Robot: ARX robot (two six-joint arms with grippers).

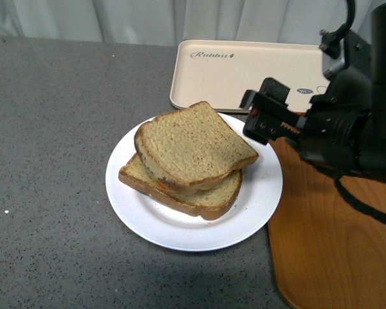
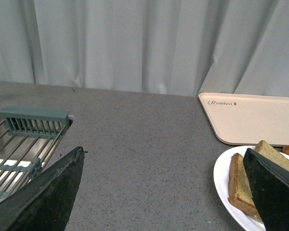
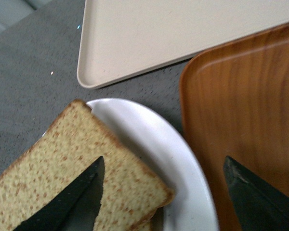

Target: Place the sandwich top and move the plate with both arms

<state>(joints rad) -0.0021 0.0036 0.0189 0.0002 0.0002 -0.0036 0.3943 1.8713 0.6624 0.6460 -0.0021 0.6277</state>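
The plain tan-brown top bread slice (image 1: 196,145) lies skewed on the lower slice (image 1: 212,196), on the round white plate (image 1: 148,222). We see the right pincer (image 3: 164,159) and the left pincer (image 2: 164,150) wide open, both empty. Uneven lifting may tilt the plate, and the top slides off.

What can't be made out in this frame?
- Front view: the lower bread slice's face, covered by the sandwich top.
- Front view: left gripper, outside the frame.
- Front view: the rabbit-print tray's right end, behind the right arm.
- Left wrist view: plate, mostly cut by the edge.
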